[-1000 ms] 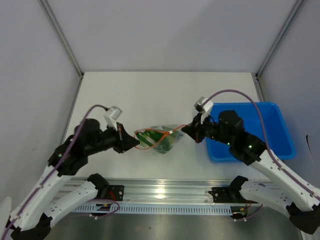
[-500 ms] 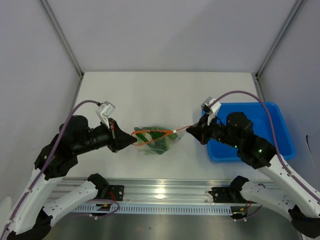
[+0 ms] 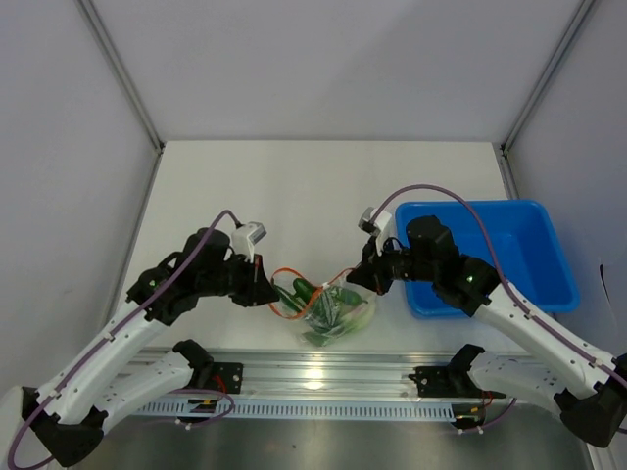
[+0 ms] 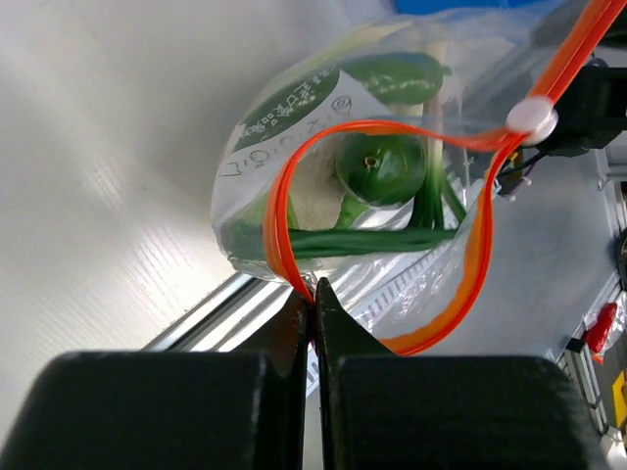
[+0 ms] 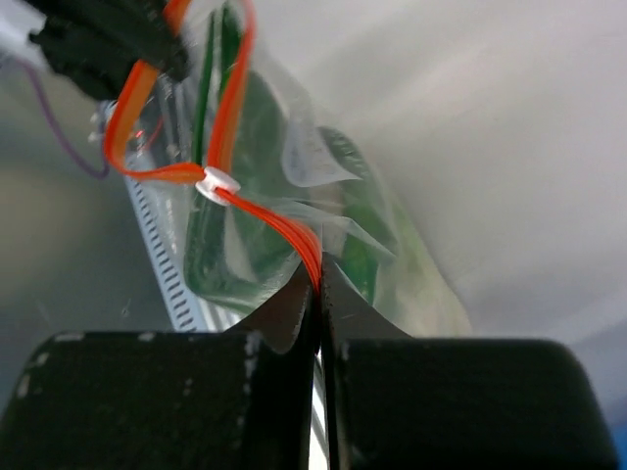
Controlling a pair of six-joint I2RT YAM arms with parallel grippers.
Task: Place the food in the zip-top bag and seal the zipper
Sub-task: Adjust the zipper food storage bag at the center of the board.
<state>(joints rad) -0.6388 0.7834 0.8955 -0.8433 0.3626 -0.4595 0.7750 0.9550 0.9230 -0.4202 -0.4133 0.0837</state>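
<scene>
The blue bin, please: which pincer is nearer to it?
Right. The right pincer is just left of the bin; the left pincer lies beyond the bag.

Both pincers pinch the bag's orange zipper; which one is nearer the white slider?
The right pincer: the white slider sits just beyond its tips on the zipper, whereas the left pincer grips the opposite end, across the open loop.

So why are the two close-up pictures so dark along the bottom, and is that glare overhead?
Top external view: evenly lit, with glare on the silver metal rail. Left wrist view: the black left pincer sits too close, dark and soft, while the clear crinkly plastic bag with an orange-red strip is crisp. Right wrist view: the black right pincer is likewise dark, the background hazy.
</scene>
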